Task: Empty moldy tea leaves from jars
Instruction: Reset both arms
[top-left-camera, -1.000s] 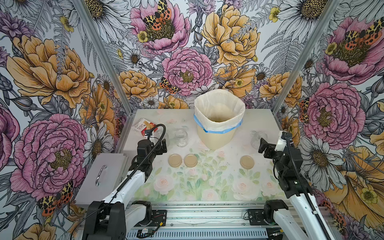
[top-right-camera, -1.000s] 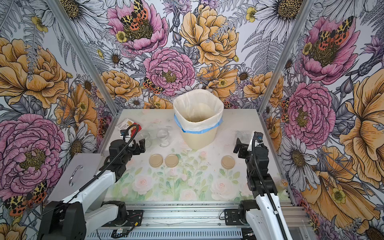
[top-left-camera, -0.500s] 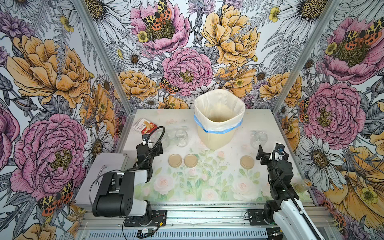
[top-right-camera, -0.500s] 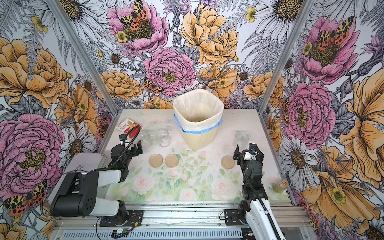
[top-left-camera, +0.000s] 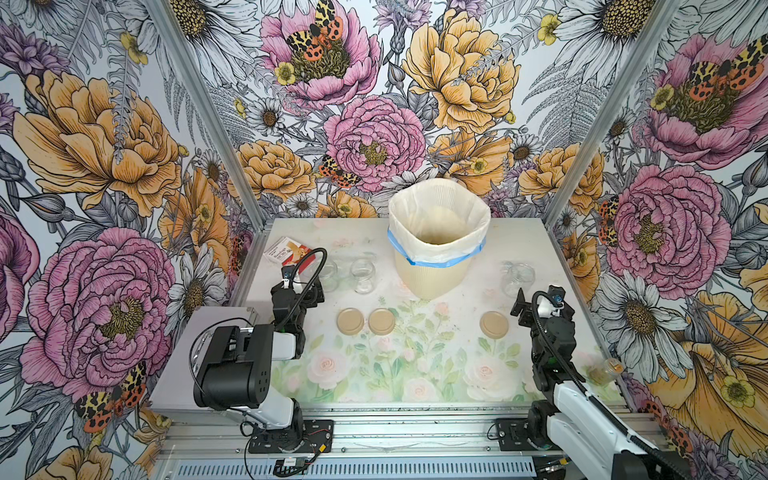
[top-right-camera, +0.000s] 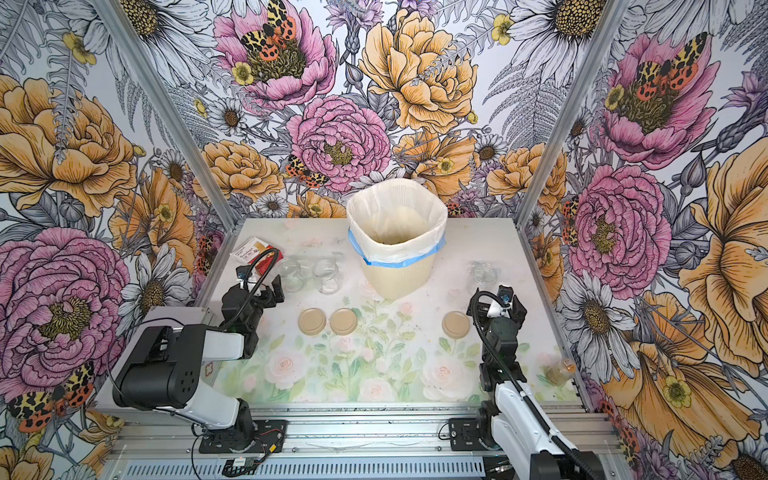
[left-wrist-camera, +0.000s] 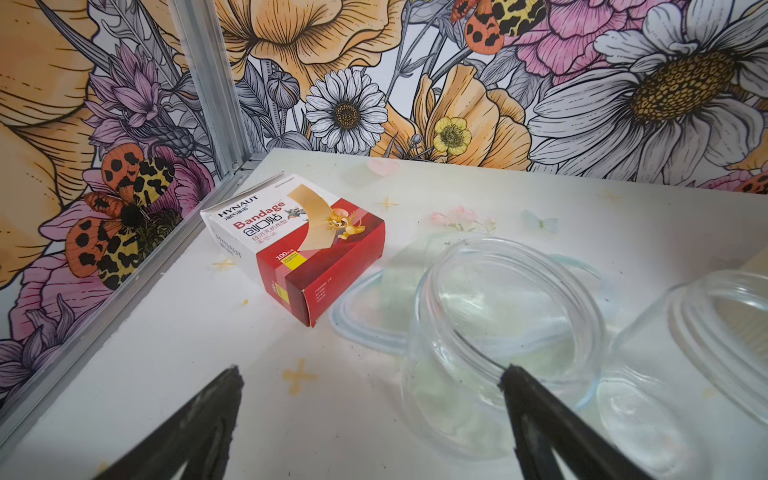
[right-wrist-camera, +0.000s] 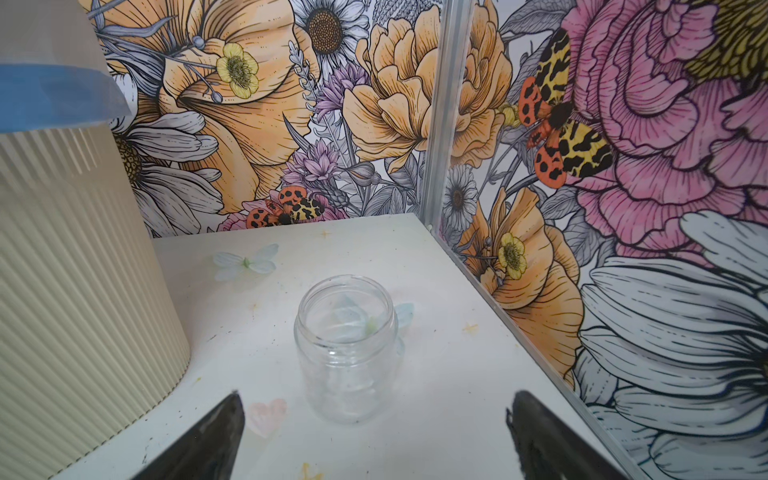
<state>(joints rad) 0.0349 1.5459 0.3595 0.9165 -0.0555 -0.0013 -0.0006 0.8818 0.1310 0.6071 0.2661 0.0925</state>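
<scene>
On my left, the bandage box (left-wrist-camera: 299, 245) lies flat near the back corner of the table (top-left-camera: 415, 374). My left gripper (left-wrist-camera: 370, 374) hangs low in front of it, fingers spread wide and grasping nothing. One fingertip overlaps the glass of the first jar (left-wrist-camera: 498, 332) in my wrist view, and I cannot tell whether it touches. That jar stands upright, open and empty, with the second jar (left-wrist-camera: 706, 353) just beside it, equally empty. Nearer the front edge, the first lid (top-left-camera: 350, 321) and second lid (top-left-camera: 381, 321) lie flat, almost touching each other.

In the middle, toward the back, stands the ribbed cream bin (top-left-camera: 436, 274), its bag (top-left-camera: 415, 208) folded over the rim with a blue edge. A thin darkish scatter at the bag's bottom looks like the moldy tea leaves (top-right-camera: 392, 240), though it is too small to be sure.

Right of the bin, the third lid (top-left-camera: 493, 324) lies flat on the table. The third jar (right-wrist-camera: 347, 349) stands upright and empty near the right wall. My right gripper (right-wrist-camera: 374, 399) sits just short of it, fingers released wide, well clear of the glass.
</scene>
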